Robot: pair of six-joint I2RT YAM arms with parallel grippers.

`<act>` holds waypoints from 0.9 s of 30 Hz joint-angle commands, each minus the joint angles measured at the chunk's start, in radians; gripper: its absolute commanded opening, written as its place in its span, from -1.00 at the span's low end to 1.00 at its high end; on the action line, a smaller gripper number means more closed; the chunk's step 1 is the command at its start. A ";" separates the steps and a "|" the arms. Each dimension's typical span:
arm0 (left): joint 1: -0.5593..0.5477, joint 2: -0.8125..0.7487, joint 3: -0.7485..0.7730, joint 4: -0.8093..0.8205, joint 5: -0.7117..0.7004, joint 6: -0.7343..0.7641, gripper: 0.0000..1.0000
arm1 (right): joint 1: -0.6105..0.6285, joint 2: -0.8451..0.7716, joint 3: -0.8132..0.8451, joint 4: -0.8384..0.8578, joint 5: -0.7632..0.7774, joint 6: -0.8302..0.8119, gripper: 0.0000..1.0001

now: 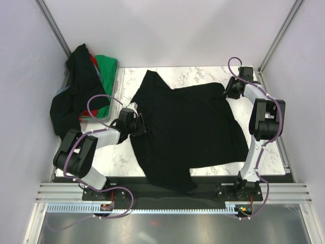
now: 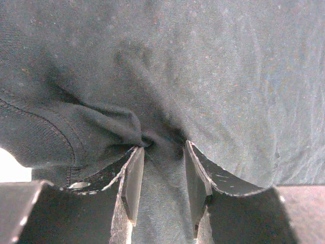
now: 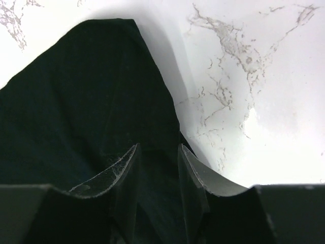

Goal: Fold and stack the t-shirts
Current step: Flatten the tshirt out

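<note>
Between the jaws of the left pincer (image 2: 162, 152), a puckered fold of the limp black cloth t-shirt (image 1: 188, 127) lies unclamped. Under the right pincer (image 3: 158, 150), jaws apart, its hem corner lies flat on the white marbled table (image 3: 264, 101). Light, soft and sure to sag, it seems best pinched at hems or corners, both sides together.

A white marble-patterned table (image 1: 203, 76) with grey veining stands inside a booth of plain pale walls: a back wall (image 1: 167, 30), a left wall (image 1: 25, 61) and a right wall (image 1: 304, 101), with slanting aluminium posts (image 1: 53, 25) at the back corners. Along the table's near edge run a black strip (image 1: 213, 179) and aluminium rails (image 1: 51, 192), with a dull grey floor (image 1: 177, 229) below. The light is even and soft.
</note>
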State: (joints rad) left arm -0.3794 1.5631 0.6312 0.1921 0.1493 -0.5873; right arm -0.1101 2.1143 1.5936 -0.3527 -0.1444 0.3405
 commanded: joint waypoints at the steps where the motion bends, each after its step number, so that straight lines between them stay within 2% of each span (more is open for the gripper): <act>1: -0.004 0.018 -0.024 -0.059 -0.022 -0.013 -0.08 | 0.001 0.007 0.000 0.012 0.032 -0.020 -0.14; 14: -0.001 0.017 -0.025 -0.059 -0.020 -0.013 -0.08 | 0.003 0.050 0.016 0.014 0.029 -0.026 -0.24; 21: -0.001 0.018 -0.024 -0.059 -0.022 -0.013 -0.09 | 0.003 0.052 0.026 0.015 0.028 -0.024 -0.45; 27: -0.001 0.018 -0.024 -0.060 -0.022 -0.013 -0.09 | 0.003 0.039 0.037 0.014 0.029 -0.023 -0.49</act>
State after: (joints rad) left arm -0.3794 1.5635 0.6312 0.1917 0.1486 -0.5873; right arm -0.1101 2.1620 1.5940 -0.3523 -0.1223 0.3252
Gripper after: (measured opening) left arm 0.458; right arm 0.257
